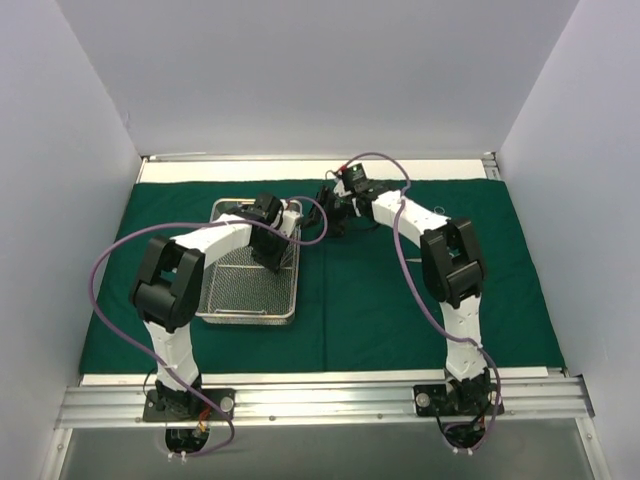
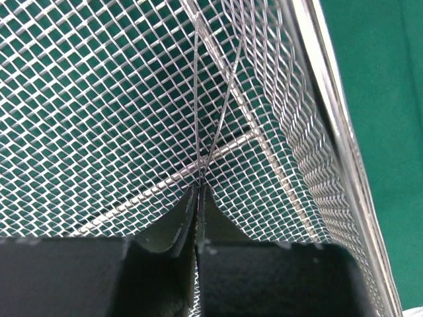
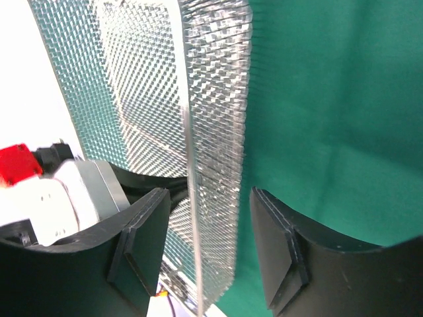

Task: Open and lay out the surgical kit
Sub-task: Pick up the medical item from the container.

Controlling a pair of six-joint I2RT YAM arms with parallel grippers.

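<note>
The dark green drape (image 1: 420, 290) lies spread flat over the table. The silver wire-mesh tray (image 1: 232, 300) stands on it at left centre. My left gripper (image 1: 272, 260) reaches down inside the tray near its right wall. In the left wrist view it (image 2: 197, 198) is shut on a slim shiny metal instrument (image 2: 217, 112), whose two thin arms cross just above the fingertips and run over the mesh floor (image 2: 86, 119). My right gripper (image 1: 322, 218) is at the tray's far right corner. In the right wrist view it (image 3: 208, 244) is open, with one finger on each side of the tray's mesh wall (image 3: 211, 132).
White walls close in the table on the left, back and right. Bare green drape (image 3: 337, 99) lies to the right of the tray. Purple cables (image 1: 110, 260) loop off both arms. A metal rail (image 1: 320, 400) runs along the near edge.
</note>
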